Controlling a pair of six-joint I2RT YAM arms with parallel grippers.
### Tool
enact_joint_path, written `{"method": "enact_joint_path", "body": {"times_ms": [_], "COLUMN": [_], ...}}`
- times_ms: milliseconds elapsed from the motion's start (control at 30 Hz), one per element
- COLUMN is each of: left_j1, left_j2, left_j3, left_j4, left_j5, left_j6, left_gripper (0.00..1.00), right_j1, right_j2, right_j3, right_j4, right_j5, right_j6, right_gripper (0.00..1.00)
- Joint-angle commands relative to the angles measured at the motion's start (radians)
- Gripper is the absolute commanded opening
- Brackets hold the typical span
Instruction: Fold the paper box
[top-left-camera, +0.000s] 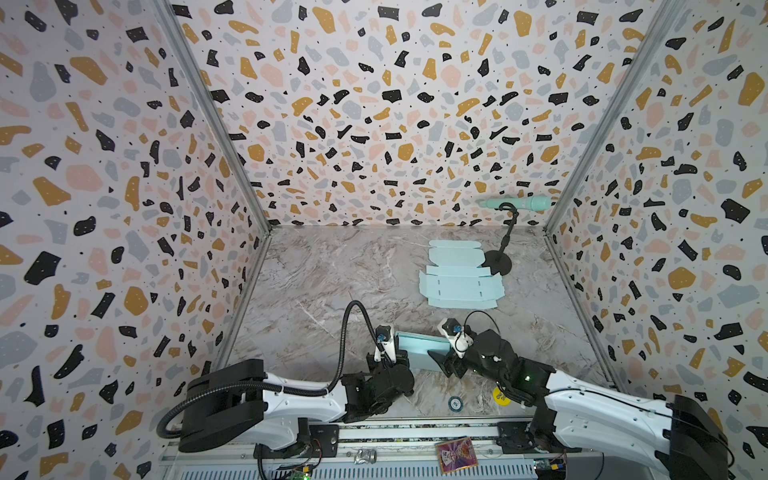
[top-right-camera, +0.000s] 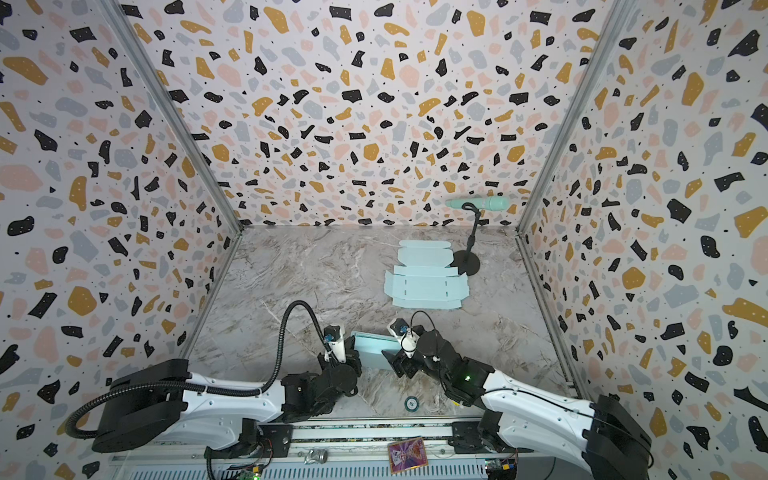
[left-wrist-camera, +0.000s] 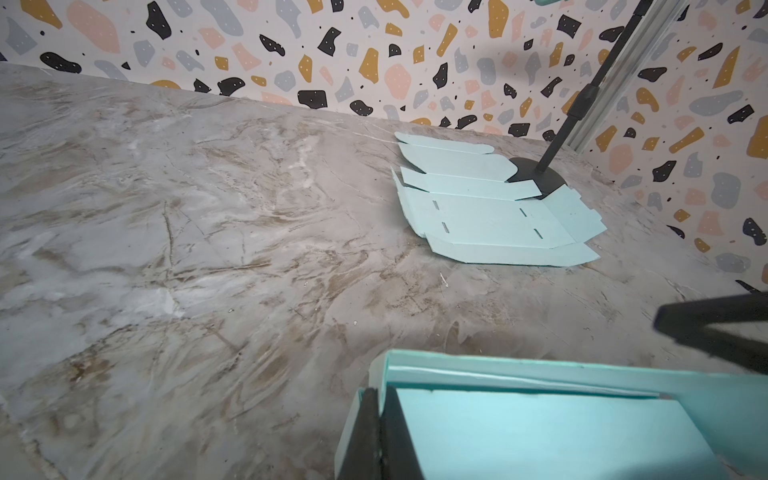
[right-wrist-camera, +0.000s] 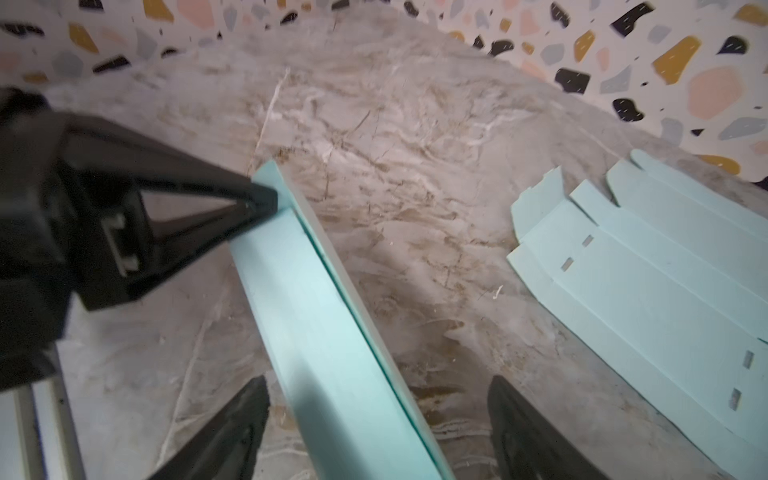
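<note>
While the left pincer (left-wrist-camera: 379, 399) was clamped on one wall of the paper box (right-wrist-camera: 316, 316), the right pincer (right-wrist-camera: 378, 382) was set wide astride its rim; flat blanks (right-wrist-camera: 648, 291) were seen beyond.

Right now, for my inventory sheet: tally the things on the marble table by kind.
Folded paper box: 1
Pile of flat blanks: 1
Black stand: 1
Yellow round sticker: 1
Dark round disc: 1
Total: 5

The folded teal paper box (top-left-camera: 420, 351) is near the front, flat blanks (top-left-camera: 459, 284) behind.
</note>
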Motion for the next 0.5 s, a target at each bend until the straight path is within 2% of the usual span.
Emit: {"method": "enact_joint_path", "body": {"times_ms": [0,100,200,267,367,467], "left_j1": [-0.006,-0.006,-0.006,-0.006,-0.006,-0.006], "left_j2": [0.039,0.046,0.046,0.044,0.037,0.034], "left_j3": [-0.007,0.0,0.0,0.001,0.006,0.01], "left_j4": [-0.116,-0.123,-0.121,-0.123,-0.129,-0.137], "left_j5": [0.062,0.057,0.06,0.06,0.062,0.064], "left_j6": [-0.011,-0.008,-0.009,-0.007,-0.005,-0.006], "left_gripper": [0.0,0.0,0.0,0.0,0.0,0.0], "right_j1": [0.0,-0.003,-0.037,-0.08,-0.129,-0.129], "right_j2": [-0.148,-0.257,-0.283,-0.242,-0.145,-0.071], "right_j3": [0.0,0.015,0.074,0.136,0.212,0.238], "right_j4": [-0.058,-0.126,-0.219,-0.318,-0.448,-0.495], "right_j5": [0.024,0.036,0.043,0.043,-0.033,-0.095], "right_j6": [0.13,0.222,0.316,0.366,0.394,0.438], "right_gripper": [0.9,0.91,0.91,0.9,0.86,0.76]}}
